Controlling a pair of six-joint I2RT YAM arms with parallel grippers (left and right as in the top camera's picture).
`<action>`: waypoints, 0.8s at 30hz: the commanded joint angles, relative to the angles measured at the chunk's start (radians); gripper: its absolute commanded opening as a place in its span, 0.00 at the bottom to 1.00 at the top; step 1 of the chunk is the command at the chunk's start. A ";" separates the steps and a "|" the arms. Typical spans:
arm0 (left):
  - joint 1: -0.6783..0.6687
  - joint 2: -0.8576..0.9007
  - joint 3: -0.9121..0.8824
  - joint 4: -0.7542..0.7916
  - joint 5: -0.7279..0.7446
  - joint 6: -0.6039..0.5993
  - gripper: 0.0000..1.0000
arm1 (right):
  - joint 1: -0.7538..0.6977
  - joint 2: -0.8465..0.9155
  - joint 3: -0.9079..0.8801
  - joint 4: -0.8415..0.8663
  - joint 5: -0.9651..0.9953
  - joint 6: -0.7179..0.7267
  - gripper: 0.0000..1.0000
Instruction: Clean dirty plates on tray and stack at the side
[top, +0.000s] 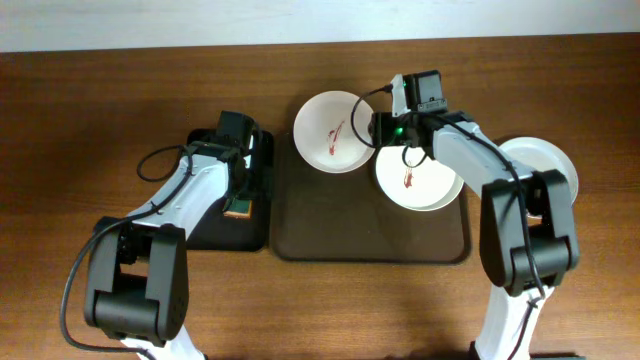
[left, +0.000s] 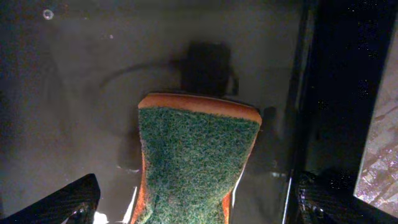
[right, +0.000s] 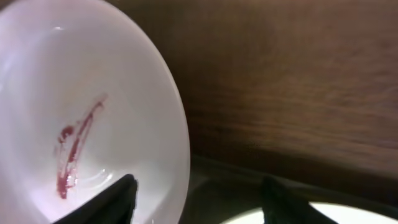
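Two white plates with red-brown sauce streaks lie on the dark brown tray (top: 370, 242): one at the back left (top: 333, 131), one at the right (top: 418, 180). A third, plain white plate (top: 548, 162) lies on the tabletop at the right, partly under the right arm. My right gripper (top: 373, 128) is open and straddles the right rim of the back-left plate (right: 81, 118); its jaws (right: 199, 199) are not closed on the rim. My left gripper (top: 240, 182) is open, with a green and orange sponge (left: 194, 158) lying between its fingers (left: 193, 210).
The sponge (top: 238, 207) rests on a narrower black tray (top: 205, 235) left of the brown tray. The right-hand streaked plate's rim shows at the bottom of the right wrist view (right: 329, 214). Brown wood-grain tabletop (top: 90, 120) surrounds both trays.
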 joint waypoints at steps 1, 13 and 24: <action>-0.003 -0.022 0.016 -0.001 0.014 0.002 0.99 | 0.005 0.015 0.007 0.021 -0.052 0.020 0.51; -0.003 -0.022 0.016 -0.002 0.014 0.002 1.00 | 0.039 0.028 0.008 -0.019 -0.061 0.072 0.04; -0.003 -0.022 0.016 0.000 0.014 0.002 1.00 | 0.047 -0.137 0.008 -0.467 -0.087 0.071 0.04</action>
